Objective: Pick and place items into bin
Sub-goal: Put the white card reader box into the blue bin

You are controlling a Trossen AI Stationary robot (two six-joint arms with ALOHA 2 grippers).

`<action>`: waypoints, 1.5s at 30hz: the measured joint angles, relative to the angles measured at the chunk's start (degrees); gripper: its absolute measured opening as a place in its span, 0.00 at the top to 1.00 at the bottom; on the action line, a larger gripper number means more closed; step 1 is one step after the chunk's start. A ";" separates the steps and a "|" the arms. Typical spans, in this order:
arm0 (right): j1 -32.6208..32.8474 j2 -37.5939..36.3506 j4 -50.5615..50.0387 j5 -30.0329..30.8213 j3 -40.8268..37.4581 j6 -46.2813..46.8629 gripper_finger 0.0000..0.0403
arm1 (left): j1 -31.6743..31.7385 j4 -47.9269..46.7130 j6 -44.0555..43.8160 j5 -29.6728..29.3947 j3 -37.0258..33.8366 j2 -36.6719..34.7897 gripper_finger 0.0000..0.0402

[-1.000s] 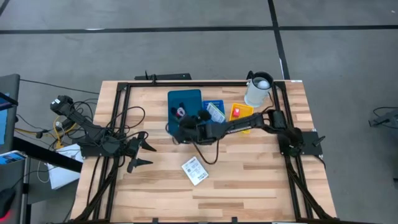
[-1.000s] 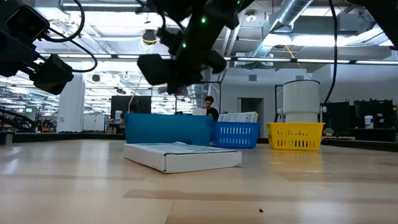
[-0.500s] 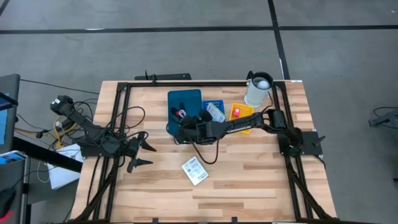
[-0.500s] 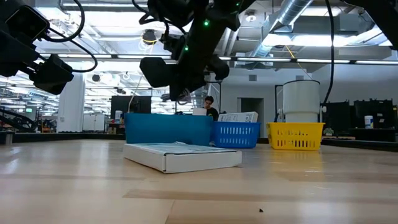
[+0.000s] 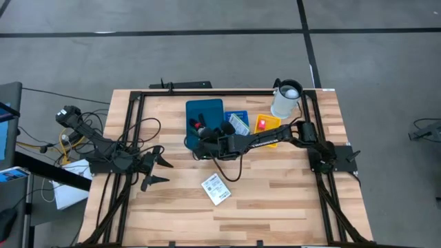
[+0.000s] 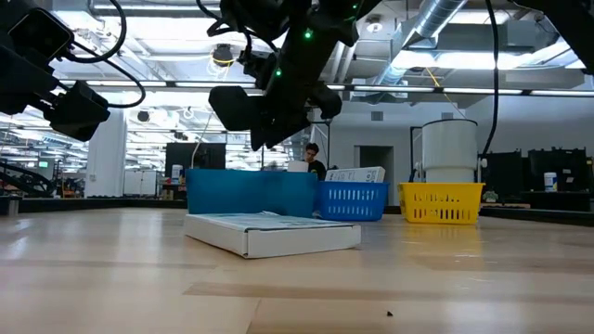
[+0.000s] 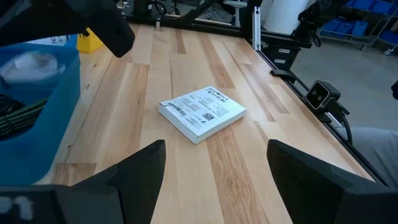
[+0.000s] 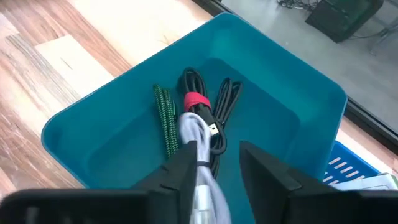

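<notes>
With my right gripper (image 8: 214,163) releasing a white cable (image 8: 198,140) into the teal bin (image 8: 298,99), I judged it best to part the fingers only over the middle, beside the black cables (image 8: 217,112), while my left gripper (image 7: 214,180) waited spread near the packet (image 7: 202,112).

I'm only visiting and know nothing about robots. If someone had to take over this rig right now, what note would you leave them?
Right claw: over the teal bin, fingers opening, white cable just let go.
Left claw: open, empty, waiting at the table's left side.
Done: black cables and green cord lie in the teal bin; a packet sits in the blue basket.
Left: drop the white cable, then bin the white box lying mid-table.
</notes>
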 joint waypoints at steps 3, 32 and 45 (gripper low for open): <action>0.00 0.00 0.00 0.00 0.00 -0.02 0.61 | 0.00 0.00 0.00 0.00 0.00 0.00 0.33; 22.14 0.02 -14.25 -0.74 -0.02 -2.55 0.37 | 0.02 0.00 0.00 0.00 0.00 0.00 0.33; 25.03 0.02 -22.66 -11.11 -0.02 1.39 0.37 | 0.02 0.00 0.00 0.00 0.00 0.00 0.33</action>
